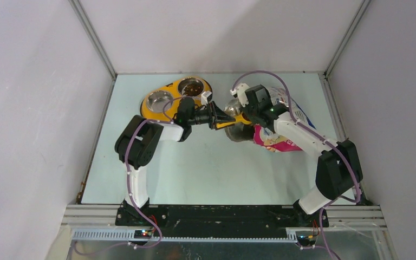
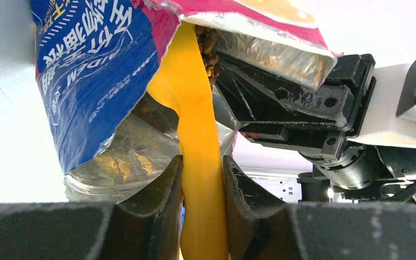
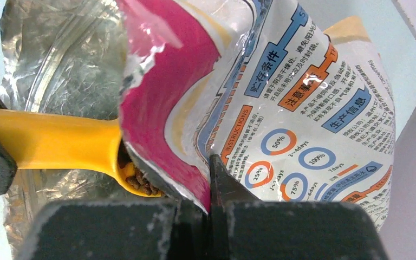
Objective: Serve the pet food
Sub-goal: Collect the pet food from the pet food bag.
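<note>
Left gripper sits right at the lens in its wrist view, both fingers pinched hard on the scoop handle, which fills the narrow gap. Scoop runs toward 12 o'clock into the torn mouth of the pouch. Kibble shows at the cup end, just inside the foil lip. Right gripper is fully closed on the pouch's top edge, pink flap clamped between the jaws, mouth gaping. In the right wrist view the scoop enters from 9 o'clock. Its cup sits under the pink flap with a small load of kibble in it, silver lining behind. Top view: the grippers meet just past the centre of the table, toward 12 o'clock, left one pointing to 3, right one to 9. Pouch is at about 1 o'clock on the table, mouth facing 9, printed side up. Resting or lifted, can't tell. Feeder is at 11 o'clock, just beyond the left wrist. Far bowl looks brownish inside, near bowl bare steel.
</note>
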{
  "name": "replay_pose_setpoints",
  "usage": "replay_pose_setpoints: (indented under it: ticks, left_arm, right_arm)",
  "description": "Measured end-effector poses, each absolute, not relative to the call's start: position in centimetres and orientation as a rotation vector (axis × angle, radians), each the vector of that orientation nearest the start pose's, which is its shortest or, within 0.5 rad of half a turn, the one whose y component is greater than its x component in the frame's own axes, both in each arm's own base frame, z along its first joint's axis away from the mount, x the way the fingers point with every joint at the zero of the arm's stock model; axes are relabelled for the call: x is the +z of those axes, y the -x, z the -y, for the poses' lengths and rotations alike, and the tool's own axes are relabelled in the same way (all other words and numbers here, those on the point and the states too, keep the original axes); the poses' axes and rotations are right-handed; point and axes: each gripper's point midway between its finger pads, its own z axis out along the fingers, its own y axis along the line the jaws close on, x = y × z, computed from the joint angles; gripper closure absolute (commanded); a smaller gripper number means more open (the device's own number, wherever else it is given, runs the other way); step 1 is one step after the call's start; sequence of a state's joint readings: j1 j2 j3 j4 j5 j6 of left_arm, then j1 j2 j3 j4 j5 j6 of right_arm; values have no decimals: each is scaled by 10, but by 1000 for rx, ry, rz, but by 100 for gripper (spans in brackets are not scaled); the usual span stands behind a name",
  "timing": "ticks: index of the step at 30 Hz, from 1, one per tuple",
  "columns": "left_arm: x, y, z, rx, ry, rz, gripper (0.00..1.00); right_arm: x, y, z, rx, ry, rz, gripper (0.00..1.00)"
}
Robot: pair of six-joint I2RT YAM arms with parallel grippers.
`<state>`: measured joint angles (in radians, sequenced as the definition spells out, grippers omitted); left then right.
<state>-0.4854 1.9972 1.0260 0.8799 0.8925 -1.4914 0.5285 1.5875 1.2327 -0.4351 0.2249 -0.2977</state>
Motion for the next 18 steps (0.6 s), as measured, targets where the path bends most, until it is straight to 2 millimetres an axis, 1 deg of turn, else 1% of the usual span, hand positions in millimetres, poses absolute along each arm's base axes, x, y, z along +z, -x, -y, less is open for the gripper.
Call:
replay_pose_setpoints:
  ticks: [4, 9, 14, 18]
  left_arm:
    - [166, -337, 362, -2053, 210, -2195, 100]
    - [164, -337, 362, -2046, 205, -2199, 100]
    - [159, -336, 362, -2016, 168, -2208, 100]
    - [156, -330, 357, -1988, 133, -2221, 100]
  right_arm:
    - [144, -385, -169, -161, 856, -2191, 100]
    - [143, -386, -169, -164, 853, -2194, 100]
    - [143, -391, -160, -125, 811, -2208, 100]
    - [155, -395, -148, -71, 741, -2202, 100]
